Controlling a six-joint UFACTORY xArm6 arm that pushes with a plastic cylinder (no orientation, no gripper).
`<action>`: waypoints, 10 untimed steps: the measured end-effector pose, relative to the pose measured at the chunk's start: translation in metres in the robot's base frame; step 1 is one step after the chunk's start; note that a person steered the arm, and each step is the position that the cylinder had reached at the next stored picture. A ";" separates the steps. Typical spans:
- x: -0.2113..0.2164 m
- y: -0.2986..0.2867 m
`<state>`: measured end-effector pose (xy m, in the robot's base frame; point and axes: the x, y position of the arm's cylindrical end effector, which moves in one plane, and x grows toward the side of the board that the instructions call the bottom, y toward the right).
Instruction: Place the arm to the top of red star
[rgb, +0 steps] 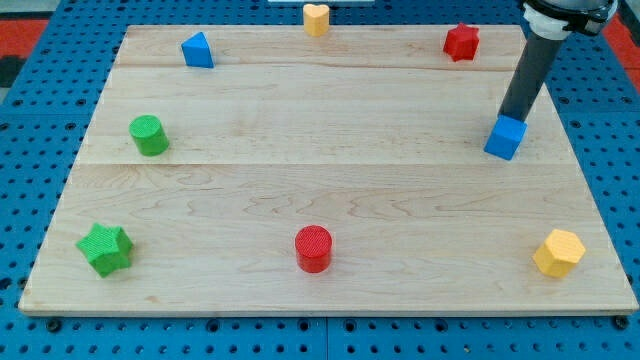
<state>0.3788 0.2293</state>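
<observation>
Where the job begins, red star: the red star (461, 42) sits near the table's top edge, toward the view's right, with only a thin strip of wood between it and that edge
my tip: my tip (508, 118) is below the red star and a little to the view's right, touching or just behind the top of the blue cube (506, 137); which of the two I cannot tell
hand: no hand is fitted, only the dark rod, so nothing opens, narrows or holds
step in hand: by my judgement the tip has to travel up the view and end in the narrow strip above the star
how to do it well: swing out by the view's right of the star, not straight at it, so the star is not shoved; leave the blue cube where it lies; come in above the star slowly, since the room between star and table edge is small
table: pale wooden table (320, 170) on a blue pegboard
red count: two, the star and a red cylinder (313, 248) near the bottom middle
blue count: two, the cube and a blue triangular block (198, 50) at top left
green count: two, a green cylinder (148, 135) at left and a green star (105, 249) at bottom left
yellow count: two, a yellow heart (316, 18) at the top edge and a yellow hexagon (558, 252) at bottom right
total: eight blocks
</observation>
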 end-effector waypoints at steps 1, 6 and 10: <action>-0.001 0.000; 0.086 -0.027; -0.185 0.033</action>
<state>0.1935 0.2622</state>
